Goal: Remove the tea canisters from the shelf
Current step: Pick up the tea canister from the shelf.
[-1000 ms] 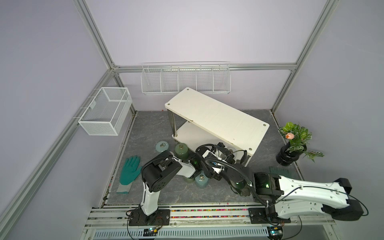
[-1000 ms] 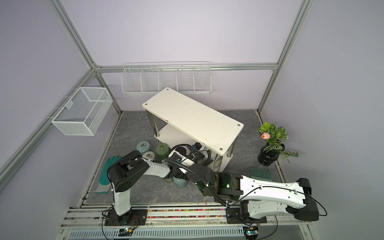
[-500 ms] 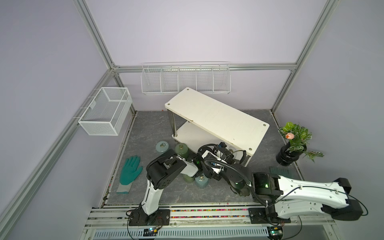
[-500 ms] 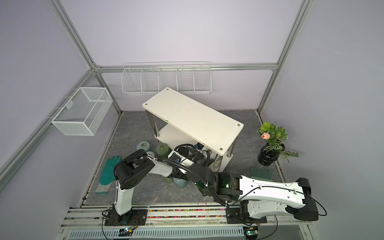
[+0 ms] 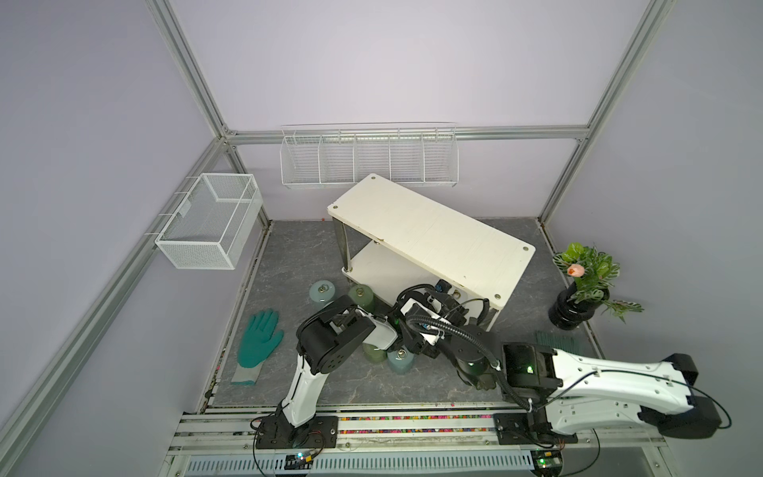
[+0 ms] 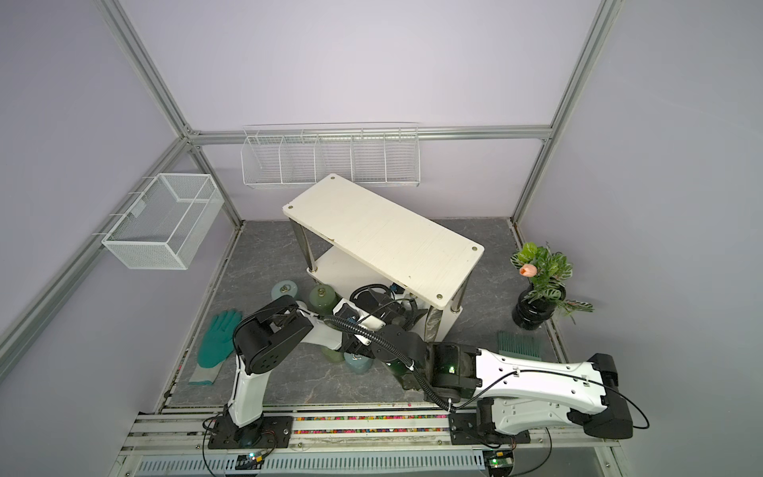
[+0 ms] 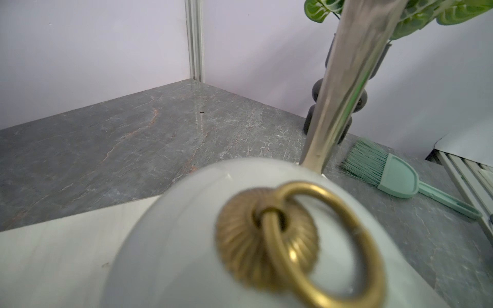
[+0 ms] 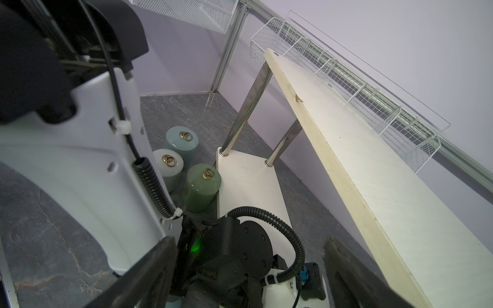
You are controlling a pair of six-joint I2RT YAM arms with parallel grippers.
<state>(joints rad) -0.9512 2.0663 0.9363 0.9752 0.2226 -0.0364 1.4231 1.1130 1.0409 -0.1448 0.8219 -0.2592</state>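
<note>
Pulled out carelessly, the pale canister (image 7: pixel 186 240) on the lower tier of the shelf (image 5: pixel 433 231) could clip the chrome leg (image 7: pixel 344 80) just beside it and slip (glossy sides), or the left arm (image 5: pixel 380 334) could bump the right arm (image 5: pixel 598 371) crowding above it. The left arm reaches low under the top board, fingers unseen but just closing, seemingly on that canister; right fingers (image 8: pixel 149 272) spread apart.
</note>
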